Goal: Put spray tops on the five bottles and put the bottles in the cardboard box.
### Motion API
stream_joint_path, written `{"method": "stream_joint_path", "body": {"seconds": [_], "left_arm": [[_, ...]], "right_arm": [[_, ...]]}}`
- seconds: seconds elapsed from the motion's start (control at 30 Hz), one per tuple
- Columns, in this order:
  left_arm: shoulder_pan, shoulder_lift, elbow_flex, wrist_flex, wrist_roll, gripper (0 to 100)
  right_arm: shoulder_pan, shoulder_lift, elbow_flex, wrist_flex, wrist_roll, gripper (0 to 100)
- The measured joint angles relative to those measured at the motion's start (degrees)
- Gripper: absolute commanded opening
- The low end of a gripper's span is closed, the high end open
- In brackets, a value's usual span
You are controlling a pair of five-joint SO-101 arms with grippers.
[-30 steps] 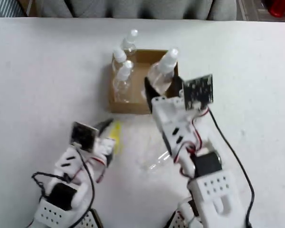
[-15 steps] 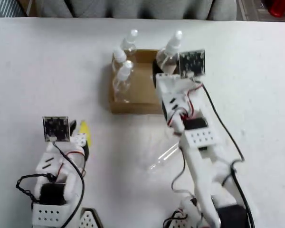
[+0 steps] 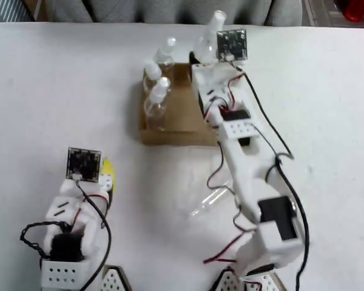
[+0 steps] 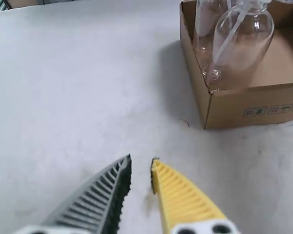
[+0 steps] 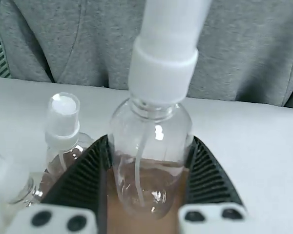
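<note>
Three bottles stood inside the cardboard box [image 3: 181,124] along its 9 o'clock wall: the far bottle [image 3: 165,53], the middle bottle [image 3: 150,74] and the near bottle [image 3: 157,100], each wearing a white spray top. The box sat toward 12 o'clock on the white tabletop [image 3: 60,79].

The right arm [image 3: 255,182] stretched from 5 o'clock up across the box. The right gripper [image 5: 150,146] had its black fingers [image 5: 88,180] pressed against both sides of a fourth bottle [image 3: 205,43], clamping its clear body. That bottle carried its own spray top [image 5: 166,53] and sat at the box's 1 o'clock corner, with brown cardboard showing beneath it in the right wrist view. The far bottle stood just beside it toward 9 o'clock.

The left arm [image 3: 70,230] rested at 7 o'clock on the tabletop, well apart from the box. The left gripper [image 4: 141,165] pointed toward 12 o'clock, its grey finger [image 4: 100,200] and yellow finger [image 4: 180,197] parted by a narrow gap with nothing between them, low over bare tabletop.

Between the two arms, at about 6 o'clock from the box, lay what looked like a thin clear tube [image 3: 207,201], too faint to name with confidence.
</note>
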Motion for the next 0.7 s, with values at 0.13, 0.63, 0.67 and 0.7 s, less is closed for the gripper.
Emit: {"method": "stream_joint_path", "body": {"seconds": [0.13, 0.63, 0.67, 0.7], "left_arm": [[0.0, 0.0, 0.0, 0.0, 0.0, 2], [0.0, 0.0, 0.0, 0.0, 0.0, 2], [0.0, 0.0, 0.0, 0.0, 0.0, 2], [0.0, 0.0, 0.0, 0.0, 0.0, 2]], "right_arm": [[0.09, 6.42, -5.36, 0.0, 0.0, 1.5], [2.9, 13.71, -9.49, 0.0, 0.79, 1.5], [3.08, 13.71, -9.49, 0.0, 1.85, 1.5], [3.25, 13.71, -9.49, 0.0, 3.16, 1.5]]}}
